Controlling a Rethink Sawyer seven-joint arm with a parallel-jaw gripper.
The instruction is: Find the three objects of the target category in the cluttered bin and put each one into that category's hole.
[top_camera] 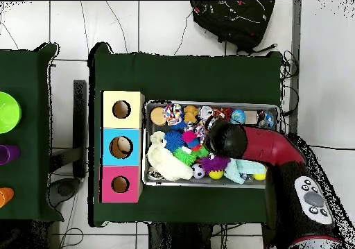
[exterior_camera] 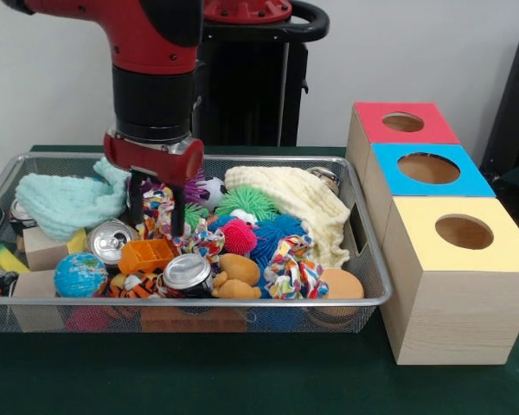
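Gripper [exterior_camera: 154,206] is down in the bin [exterior_camera: 374,259], left of centre, fingers [exterior_camera: 136,199] spread apart and straddling a knotted rope toy [exterior_camera: 160,212]. Nothing is clamped yet, as far as I can tell. In the overhead view the arm's wrist hides the gripper.

Target category isn't given. Candidates: cans [exterior_camera: 188,273], spiky balls [exterior_camera: 239,236], rope toys. A second rope toy [exterior_camera: 287,270] lies nearer the front, right of centre. Three boxes sit right of the bin: red [exterior_camera: 404,123], blue [exterior_camera: 428,169], yellow [exterior_camera: 464,232], each with a hole on top.

Risks, by my judgement: clutter is tight. The rope sits against the orange cup [exterior_camera: 145,254], a can [exterior_camera: 110,240] and the teal cloth [exterior_camera: 73,201], so closing may pinch a neighbour or drag it up. Rope is floppy; a grab on one strand could slip or dangle and snag the bin rim on the way to the boxes. A trailing end could also miss the hole.
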